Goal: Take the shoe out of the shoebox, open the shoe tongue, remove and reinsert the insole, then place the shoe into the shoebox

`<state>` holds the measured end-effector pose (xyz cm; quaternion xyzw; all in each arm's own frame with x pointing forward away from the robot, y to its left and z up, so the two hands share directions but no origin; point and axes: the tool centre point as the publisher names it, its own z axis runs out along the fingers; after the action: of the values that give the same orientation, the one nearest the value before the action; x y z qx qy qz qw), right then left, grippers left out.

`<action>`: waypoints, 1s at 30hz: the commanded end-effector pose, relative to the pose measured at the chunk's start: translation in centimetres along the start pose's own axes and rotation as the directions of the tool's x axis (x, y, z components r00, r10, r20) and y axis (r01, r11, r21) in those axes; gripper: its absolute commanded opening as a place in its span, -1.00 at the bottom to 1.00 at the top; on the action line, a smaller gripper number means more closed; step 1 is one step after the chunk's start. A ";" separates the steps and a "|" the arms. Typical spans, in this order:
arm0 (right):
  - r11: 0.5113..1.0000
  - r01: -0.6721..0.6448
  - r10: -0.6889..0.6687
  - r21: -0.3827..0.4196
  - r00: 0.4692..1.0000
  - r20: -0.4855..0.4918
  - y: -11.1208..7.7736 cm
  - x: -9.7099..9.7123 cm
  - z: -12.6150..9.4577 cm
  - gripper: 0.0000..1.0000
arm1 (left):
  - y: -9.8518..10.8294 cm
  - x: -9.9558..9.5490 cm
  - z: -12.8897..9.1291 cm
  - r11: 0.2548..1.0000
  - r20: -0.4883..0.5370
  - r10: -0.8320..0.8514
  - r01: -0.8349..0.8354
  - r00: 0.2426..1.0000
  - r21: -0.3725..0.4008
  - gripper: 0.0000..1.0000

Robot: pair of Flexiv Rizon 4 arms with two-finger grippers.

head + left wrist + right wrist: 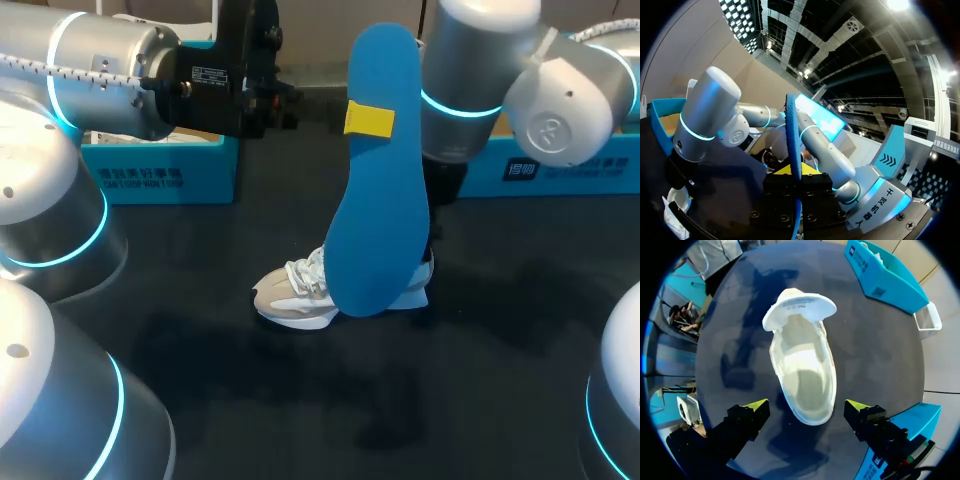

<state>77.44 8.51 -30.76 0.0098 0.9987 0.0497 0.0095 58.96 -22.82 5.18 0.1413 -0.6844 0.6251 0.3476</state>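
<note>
A blue insole (380, 170) is held upright, high above the table, with my left gripper (370, 120) shut on it near its upper end. In the left wrist view the insole (793, 135) shows edge-on between that gripper's (796, 172) fingers. The white and beige shoe (300, 295) lies on the dark table beneath it. My right arm (470, 90) hangs over the shoe, its gripper hidden behind the insole. In the right wrist view the right gripper (806, 406) stands open just above the shoe's (802, 370) heel, with the tongue (800, 310) folded forward and the inside bare.
A blue shoebox (160, 178) stands at the back left of the table, and a second blue box (560, 170) at the back right. In the right wrist view one blue box (885, 275) lies beyond the shoe's toe and the other blue box (920, 422) beside the gripper.
</note>
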 end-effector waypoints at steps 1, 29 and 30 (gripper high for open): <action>1.000 0.000 0.000 0.008 1.000 -0.003 0.3 -0.2 0.1 1.00 | 0.0 0.0 0.0 1.000 0.001 0.000 0.000 1.000 -0.001 -1.00; 0.998 0.064 -0.063 -0.020 0.998 0.027 3.0 -3.9 4.9 1.00 | 0.0 0.0 0.0 1.000 0.001 0.000 0.000 1.000 -0.001 -1.00; 0.998 0.067 -0.066 -0.021 0.998 0.021 3.1 -4.0 5.3 1.00 | 0.0 0.0 0.0 1.000 0.001 0.000 0.000 1.000 -0.001 -1.00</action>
<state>80.73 11.34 -34.07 -0.0210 0.9976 0.0592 0.0289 58.96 -22.82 5.18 0.1413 -0.6844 0.6251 0.3475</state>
